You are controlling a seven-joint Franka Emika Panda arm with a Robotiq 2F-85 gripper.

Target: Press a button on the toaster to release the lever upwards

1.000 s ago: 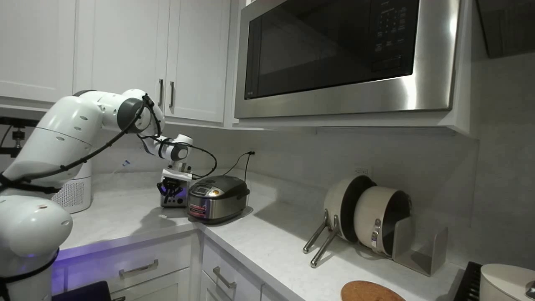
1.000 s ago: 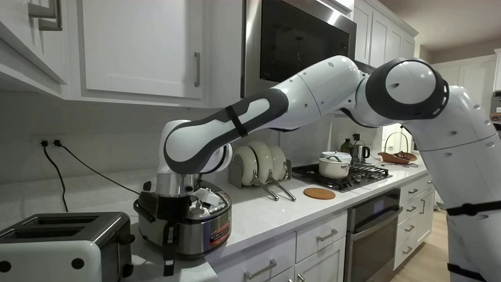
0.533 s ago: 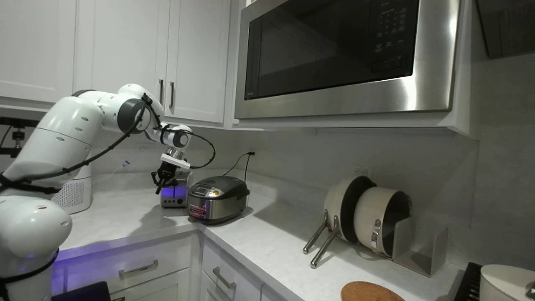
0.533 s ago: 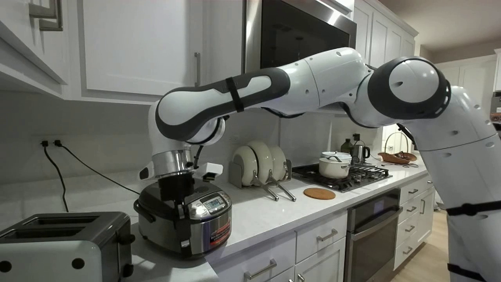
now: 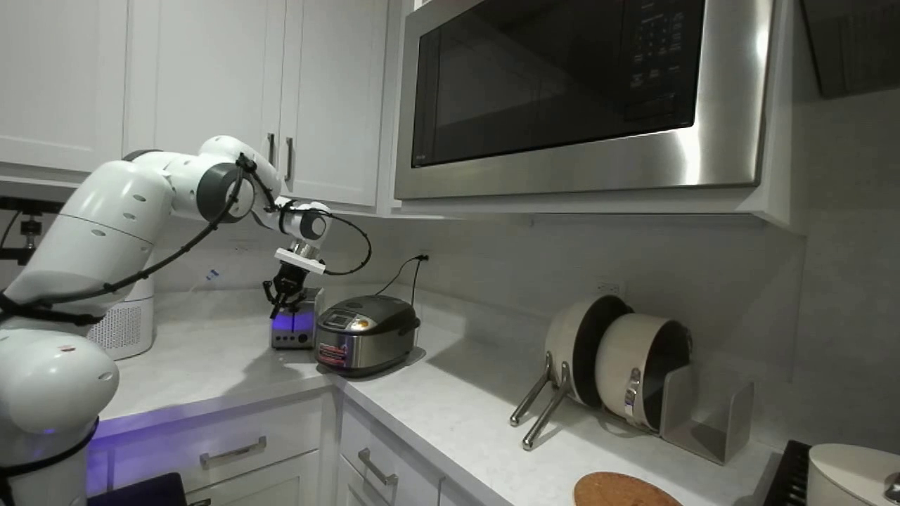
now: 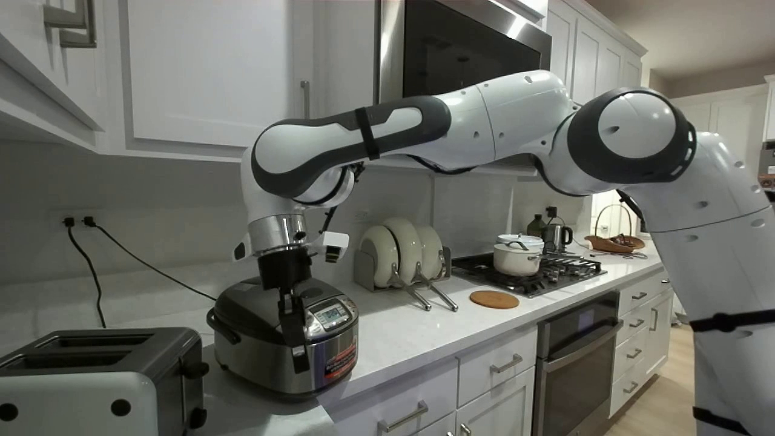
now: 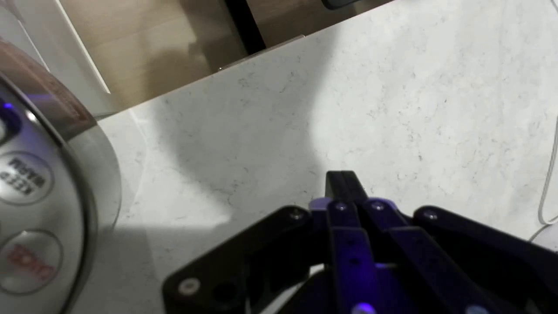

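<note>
The gripper [image 7: 345, 185], closed on nothing, hangs clear of the toaster [image 6: 100, 387], which stands beside the rice cooker [image 5: 367, 334]; the lever [image 6: 196, 369] looks raised, so the press is probably done, leaving perhaps only withdrawal.

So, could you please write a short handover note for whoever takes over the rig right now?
Gripper: shut, holding nothing, raised above the counter and apart from the toaster.
Toaster: on the counter beside the rice cooker, in both exterior views.
Done: unconfirmed. The upper dark knob on its end, likely the lever, seems to sit high, so it may be released; no view shows a press.
Left: check the lever; if down, press the release button, perhaps among the round controls low on that end.
</note>
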